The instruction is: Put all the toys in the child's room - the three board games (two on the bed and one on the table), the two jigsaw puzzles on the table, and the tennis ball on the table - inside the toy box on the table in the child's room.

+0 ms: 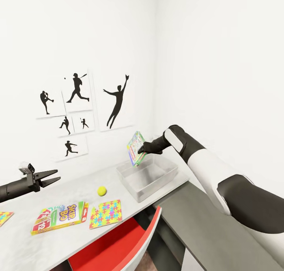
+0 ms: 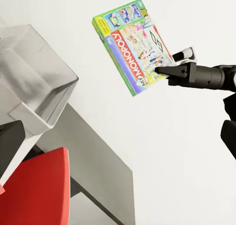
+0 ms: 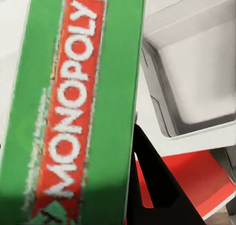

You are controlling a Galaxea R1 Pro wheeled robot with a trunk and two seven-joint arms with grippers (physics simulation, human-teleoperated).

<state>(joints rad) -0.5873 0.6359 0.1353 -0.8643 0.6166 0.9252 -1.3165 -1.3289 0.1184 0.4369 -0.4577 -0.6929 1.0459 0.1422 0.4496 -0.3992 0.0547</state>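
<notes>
My right gripper (image 1: 142, 148) is shut on a green Monopoly board game (image 1: 136, 148), holding it tilted on edge just above the clear toy box (image 1: 148, 175) on the table. The same box lid (image 2: 132, 45) and its red title band (image 3: 73, 102) show up close. On the table lie a tennis ball (image 1: 101, 191), a Skip-Bo board game (image 1: 60, 217) and a colourful jigsaw puzzle (image 1: 105, 213). Another puzzle's corner (image 1: 4, 216) peeks in at the left edge. My left gripper (image 1: 54, 175) hovers open over the table's left part, holding nothing.
A red chair (image 1: 118, 247) is pushed under the grey table (image 1: 79, 192) in front of the toy box. Baseball silhouette posters (image 1: 79, 113) hang on the white wall behind. A darker grey ledge (image 1: 205, 219) runs to the right of the table.
</notes>
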